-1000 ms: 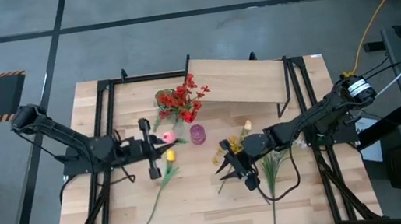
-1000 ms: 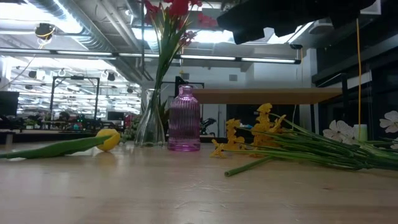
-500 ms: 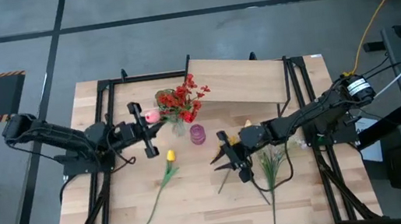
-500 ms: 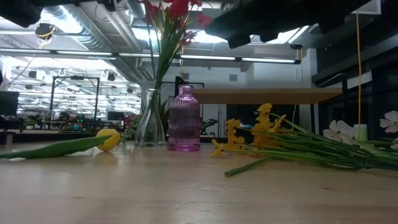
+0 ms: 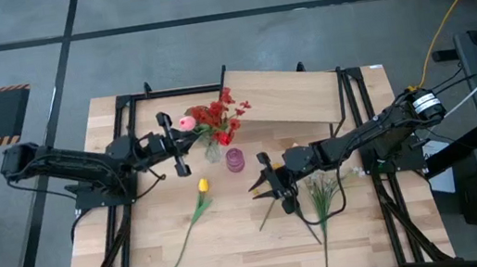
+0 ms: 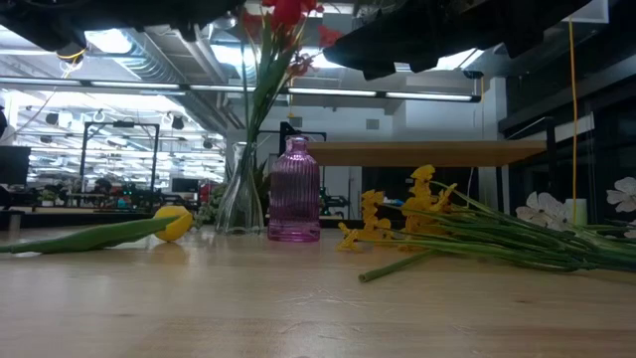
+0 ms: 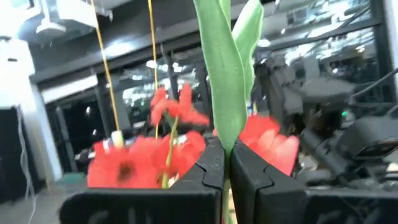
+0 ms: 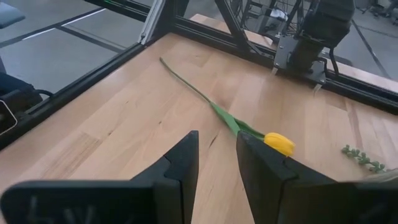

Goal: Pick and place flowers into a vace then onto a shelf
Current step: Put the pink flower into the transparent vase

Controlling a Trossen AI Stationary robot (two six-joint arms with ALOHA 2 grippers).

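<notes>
Pink tulip [image 5: 186,122] is riding in the left hand [image 5: 173,145], whose fingers are pinched tight on its green stem, as the left wrist view is showing; the blossom is hanging just at nine o'clock of the red flowers [image 5: 216,118] that are already standing in the clear glass vase [image 5: 212,151]. Judging by this, the step in hand is carrying this stem to the vase mouth, with the drop not yet made. The next move is calling for the stem's lower end to be lined up over the narrow opening and lowered among the stems already there, then the fingers parting; crowding by the red blossoms could be making that entry awkward. Just at four o'clock of the vase, a small purple ribbed bottle [image 5: 235,159] is standing on the counter [image 5: 234,237]. At six o'clock of the left hand, a yellow tulip [image 5: 202,186] is lying flat, waiting. Farther out at three o'clock, the right hand [image 5: 269,186] is hovering with its fingers parted and gripping nothing, near the loose pile of yellow and white flowers [image 5: 317,193]. At twelve o'clock of that pile, the shelf [image 5: 284,94] is standing bare of any vase, so placing onto it is looking like a later stage.
</notes>
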